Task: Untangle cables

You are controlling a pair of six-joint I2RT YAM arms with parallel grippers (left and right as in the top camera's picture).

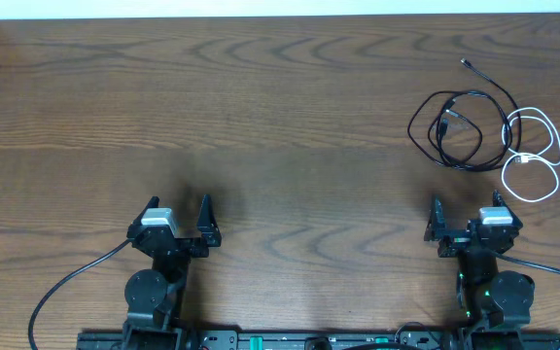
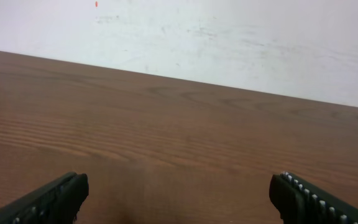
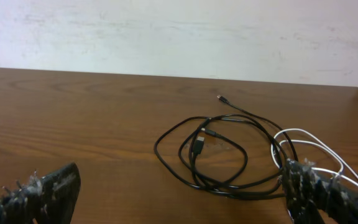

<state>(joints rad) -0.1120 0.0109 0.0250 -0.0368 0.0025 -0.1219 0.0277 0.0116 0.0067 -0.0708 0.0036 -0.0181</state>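
Left gripper (image 1: 178,206) and right gripper (image 1: 467,209) sit low in the frame, jaws spread wide, holding nothing. The black cable (image 1: 410,126) and white cable (image 1: 558,181) lie looped together upper right, near the table's (image 1: 280,117) right edge, with broad wood to their left.

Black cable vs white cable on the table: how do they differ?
The thin black cable looks longer, coiled in several loops; the thin white cable is shorter, with fewer loops. Black lies left of white in the overhead view. Both lie crossed together on the brown wooden table, untouched.
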